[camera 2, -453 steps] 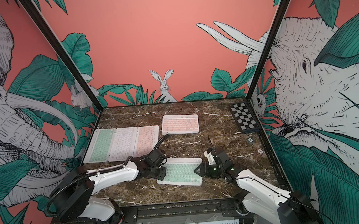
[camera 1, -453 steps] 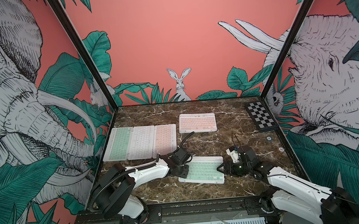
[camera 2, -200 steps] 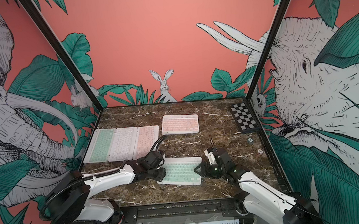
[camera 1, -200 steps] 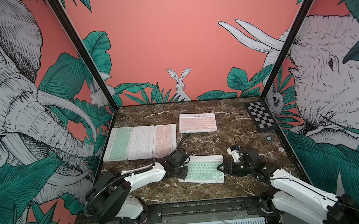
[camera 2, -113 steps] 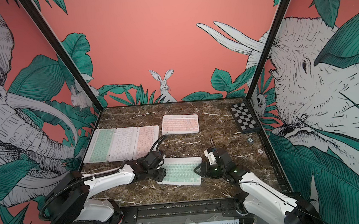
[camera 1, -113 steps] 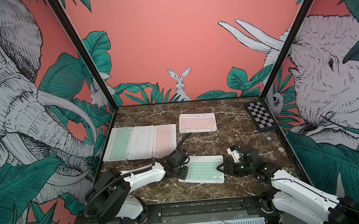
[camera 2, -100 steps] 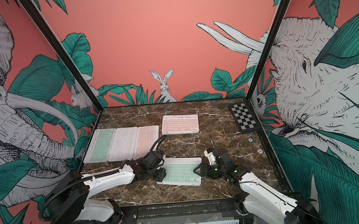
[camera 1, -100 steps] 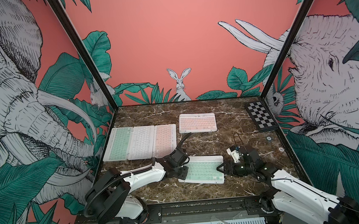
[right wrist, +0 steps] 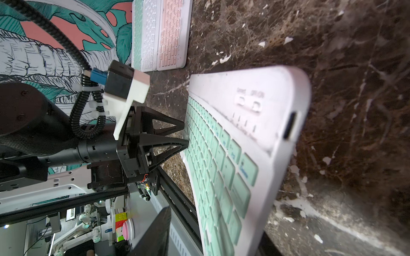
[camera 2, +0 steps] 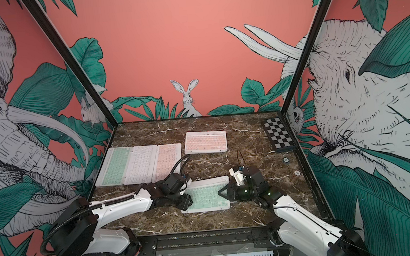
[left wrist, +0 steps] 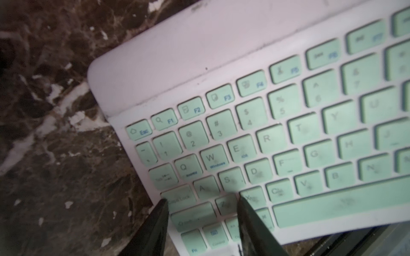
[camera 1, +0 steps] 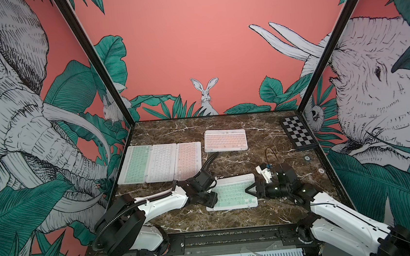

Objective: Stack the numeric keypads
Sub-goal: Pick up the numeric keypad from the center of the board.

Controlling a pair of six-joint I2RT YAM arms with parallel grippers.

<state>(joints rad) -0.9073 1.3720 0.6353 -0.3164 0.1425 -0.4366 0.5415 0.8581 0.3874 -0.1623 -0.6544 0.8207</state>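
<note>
With right end raised front-centre off table [camera 1: 232,222], green keypad [camera 1: 232,194] flanked at both short edges; left gripper [camera 1: 211,200] part open on left edge, probably bracing; right gripper [camera 1: 248,189] at right edge, spread unreadable; likely readying a two-sided lift.

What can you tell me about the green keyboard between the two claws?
The green keyboard is a thin, white-framed, plastic-looking slab with rows of mint keys, a plain strip along its far edge and a port slot in its right end. Its right end is raised off the marble tabletop near the front. The left gripper meets its left edge, the right gripper its right end; whether either grips it is unclear.
</note>
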